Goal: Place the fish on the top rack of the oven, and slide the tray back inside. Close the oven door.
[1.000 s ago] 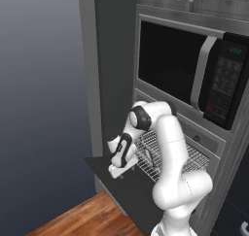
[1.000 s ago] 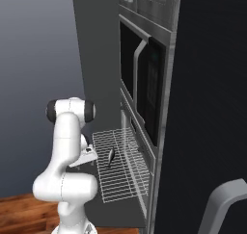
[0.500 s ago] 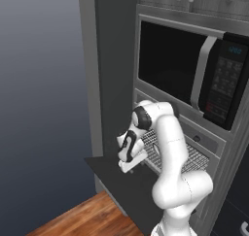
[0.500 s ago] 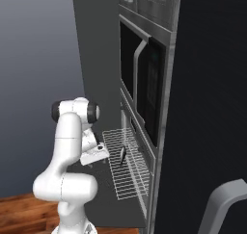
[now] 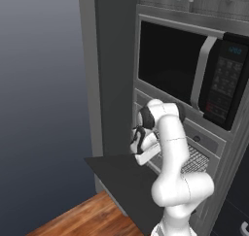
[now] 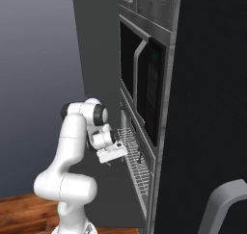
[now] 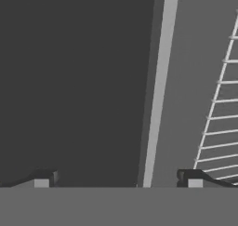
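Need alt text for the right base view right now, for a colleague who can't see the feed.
The white arm's open two-finger gripper hangs beside the silver wire-mesh rack, which is back inside the grey wall oven carrying a small dark fish. The dark oven door lies folded down below.

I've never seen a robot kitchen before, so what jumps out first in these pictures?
A white arm bends toward a tall dark cabinet wall, its open fingers beside a silver wire rack slid back in. A small dark fish lies on that rack. The oven door hangs open flat below the black microwave.
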Motion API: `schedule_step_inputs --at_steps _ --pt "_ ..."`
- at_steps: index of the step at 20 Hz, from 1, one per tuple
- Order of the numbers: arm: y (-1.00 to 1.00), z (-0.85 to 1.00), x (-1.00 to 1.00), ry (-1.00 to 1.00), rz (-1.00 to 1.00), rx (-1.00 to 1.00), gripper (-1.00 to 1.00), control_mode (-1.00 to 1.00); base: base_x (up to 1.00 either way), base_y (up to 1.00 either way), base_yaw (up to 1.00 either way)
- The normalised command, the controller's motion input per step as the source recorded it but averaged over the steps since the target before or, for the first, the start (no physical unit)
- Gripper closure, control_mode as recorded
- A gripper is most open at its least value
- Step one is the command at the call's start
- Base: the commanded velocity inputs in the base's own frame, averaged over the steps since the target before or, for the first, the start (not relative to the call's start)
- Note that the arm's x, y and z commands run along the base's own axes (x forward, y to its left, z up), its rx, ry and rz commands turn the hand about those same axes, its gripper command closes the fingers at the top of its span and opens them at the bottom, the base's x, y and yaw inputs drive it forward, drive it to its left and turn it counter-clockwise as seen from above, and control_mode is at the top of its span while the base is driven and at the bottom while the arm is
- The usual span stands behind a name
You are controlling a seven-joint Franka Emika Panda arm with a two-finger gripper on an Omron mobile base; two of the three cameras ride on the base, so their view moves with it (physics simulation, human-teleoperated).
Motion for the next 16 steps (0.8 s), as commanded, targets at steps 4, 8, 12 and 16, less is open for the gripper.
schedule_step_inputs --at_steps 4,8,12,16 --pt "-1.00 0.00 0.00 0.03 0.00 0.00 -1.00 -1.00 0.00 0.00 0.00" --pt "-0.34 0.12 -0.42 -0.02 0.04 0.00 -1.00 -1.00 0.00 0.00 0.00" --pt "0.56 0.84 -0.59 -0.15 0.06 0.00 -1.00 -1.00 0.00 0.00 0.00" --pt "0.77 0.99 -0.50 -0.16 0.05 0.00 -1.00 -1.00 0.00 0.00 0.00"
